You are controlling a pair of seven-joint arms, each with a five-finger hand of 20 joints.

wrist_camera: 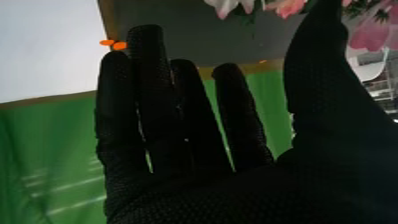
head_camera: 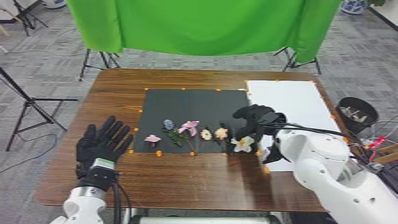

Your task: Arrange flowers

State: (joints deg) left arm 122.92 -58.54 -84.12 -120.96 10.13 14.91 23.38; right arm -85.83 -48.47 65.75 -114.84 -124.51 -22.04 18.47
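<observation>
Moving at the right side of the black sheet (head_camera: 182,106), the right hand (head_camera: 256,116) has straight fingers, thumb spread wide, nothing grabbed, near the flowers (head_camera: 189,127) lying on that sheet.

green cloth (head_camera: 204,25) cut off, wrist-view white flower (wrist_camera: 231,6) cropped
</observation>
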